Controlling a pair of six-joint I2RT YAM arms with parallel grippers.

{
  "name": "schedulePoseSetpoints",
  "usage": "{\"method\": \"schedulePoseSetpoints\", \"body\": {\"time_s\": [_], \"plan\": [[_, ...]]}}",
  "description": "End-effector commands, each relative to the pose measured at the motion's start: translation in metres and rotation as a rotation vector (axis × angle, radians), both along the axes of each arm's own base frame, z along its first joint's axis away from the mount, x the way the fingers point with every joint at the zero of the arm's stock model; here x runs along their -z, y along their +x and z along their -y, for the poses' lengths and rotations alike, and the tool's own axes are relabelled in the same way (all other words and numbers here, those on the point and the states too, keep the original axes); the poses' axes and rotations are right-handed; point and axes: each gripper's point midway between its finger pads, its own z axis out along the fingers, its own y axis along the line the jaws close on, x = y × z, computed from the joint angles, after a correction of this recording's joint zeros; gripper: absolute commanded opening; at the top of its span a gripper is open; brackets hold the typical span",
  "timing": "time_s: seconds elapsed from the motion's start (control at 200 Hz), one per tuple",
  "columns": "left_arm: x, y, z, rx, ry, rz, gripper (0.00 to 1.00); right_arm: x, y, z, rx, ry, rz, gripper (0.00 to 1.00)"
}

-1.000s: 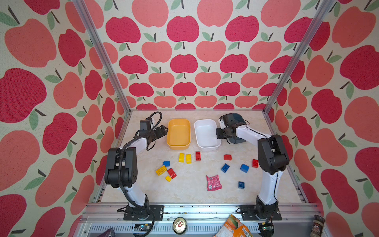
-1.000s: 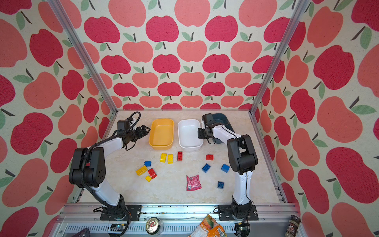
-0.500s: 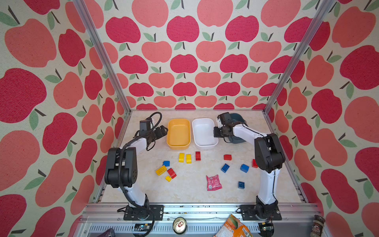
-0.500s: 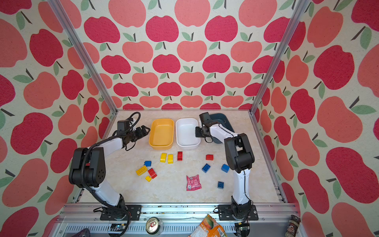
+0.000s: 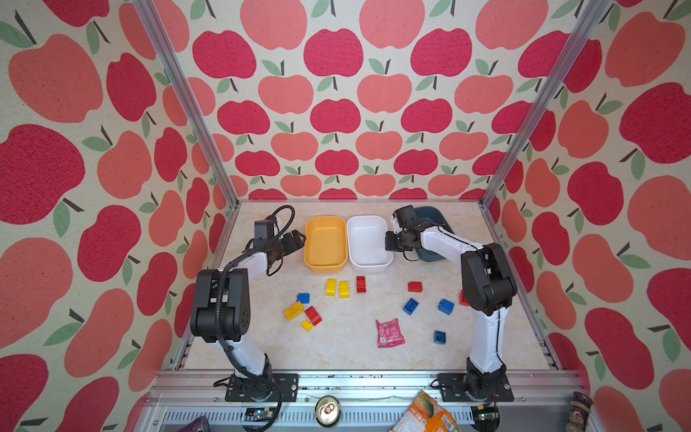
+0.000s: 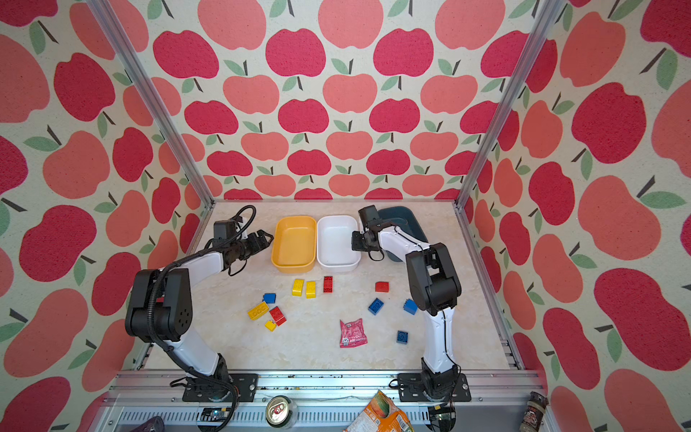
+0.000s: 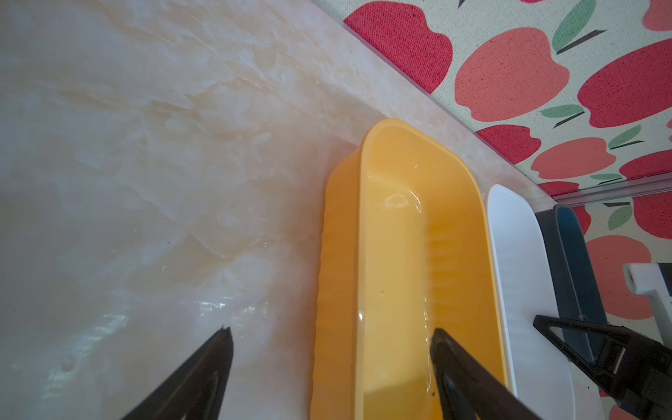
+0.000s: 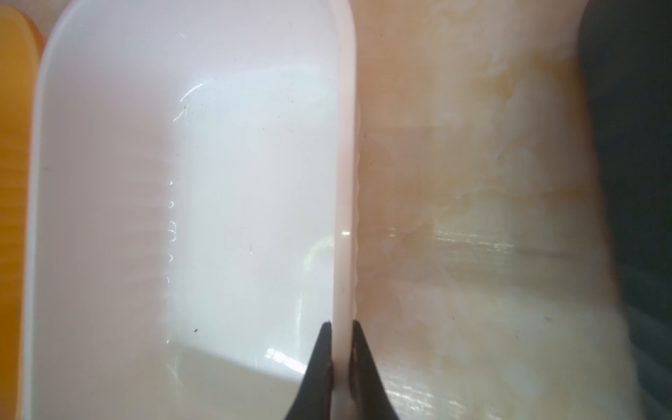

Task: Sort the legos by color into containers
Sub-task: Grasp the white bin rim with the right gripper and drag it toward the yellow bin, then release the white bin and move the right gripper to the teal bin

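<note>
Three containers stand in a row at the back: yellow (image 5: 324, 245), white (image 5: 368, 241) and dark blue-grey (image 5: 435, 218). My right gripper (image 5: 388, 243) (image 8: 342, 323) is shut on the white container's right rim (image 8: 343, 218). My left gripper (image 5: 297, 241) (image 7: 331, 330) is open just left of the yellow container. The legos lie loose in front: yellow (image 5: 331, 287), red (image 5: 361, 283) (image 5: 414, 287) and blue (image 5: 410, 306) (image 5: 446, 306), with a mixed cluster (image 5: 313, 315) at the left.
A crinkled pink packet (image 5: 389, 333) lies among the bricks near the front. One red brick (image 5: 463, 298) is half hidden behind the right arm. A can (image 5: 328, 410) and an orange bag (image 5: 426, 413) sit on the front rail, outside the table.
The right gripper has slid the white container leftward until it sits against the yellow one. The left arm and the bricks have not moved.
</note>
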Motion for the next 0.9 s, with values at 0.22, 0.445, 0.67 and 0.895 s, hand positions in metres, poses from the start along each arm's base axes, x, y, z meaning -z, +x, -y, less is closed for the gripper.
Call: {"method": "schedulePoseSetpoints", "body": {"time_s": [0.22,0.445,0.67,0.895], "plan": [[-0.012,-0.001,-0.003,0.001,0.0,0.039,0.87,0.012,-0.006,-0.011,0.02,0.041,-0.066,0.08],[-0.013,-0.001,-0.002,0.002,0.0,0.042,0.87,0.009,-0.007,-0.01,0.012,0.029,-0.052,0.14],[-0.014,-0.001,-0.003,0.0,0.001,0.043,0.87,0.0,-0.005,-0.008,0.012,0.027,-0.023,0.28],[-0.018,-0.001,-0.004,-0.001,0.003,0.05,0.87,-0.033,0.0,0.002,0.016,0.004,0.049,0.37]]}}
